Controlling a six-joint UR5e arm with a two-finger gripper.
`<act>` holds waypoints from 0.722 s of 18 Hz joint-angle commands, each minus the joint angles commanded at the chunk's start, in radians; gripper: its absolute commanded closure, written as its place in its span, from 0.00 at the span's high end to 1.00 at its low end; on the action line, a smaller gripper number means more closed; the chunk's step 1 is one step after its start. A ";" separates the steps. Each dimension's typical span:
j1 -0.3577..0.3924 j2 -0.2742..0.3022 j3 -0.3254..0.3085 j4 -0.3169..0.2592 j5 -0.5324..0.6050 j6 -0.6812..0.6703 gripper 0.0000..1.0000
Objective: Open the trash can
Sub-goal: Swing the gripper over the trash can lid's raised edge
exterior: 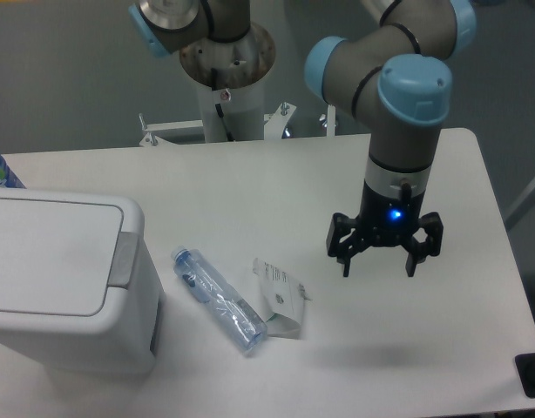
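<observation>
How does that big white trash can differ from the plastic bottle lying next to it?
The trash can is boxy, opaque white and far bigger; the bottle is slim, see-through and bluish. The trash can stands upright with its lid shut, while the bottle lies on its side, slanting across the table. Both rest on the table, apart from each other, and neither is touched by the gripper.
</observation>
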 joint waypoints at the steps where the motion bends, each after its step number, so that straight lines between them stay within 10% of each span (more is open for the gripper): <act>1: -0.008 0.006 0.002 0.000 -0.023 -0.026 1.00; 13: -0.150 0.094 -0.043 0.000 -0.167 -0.177 1.00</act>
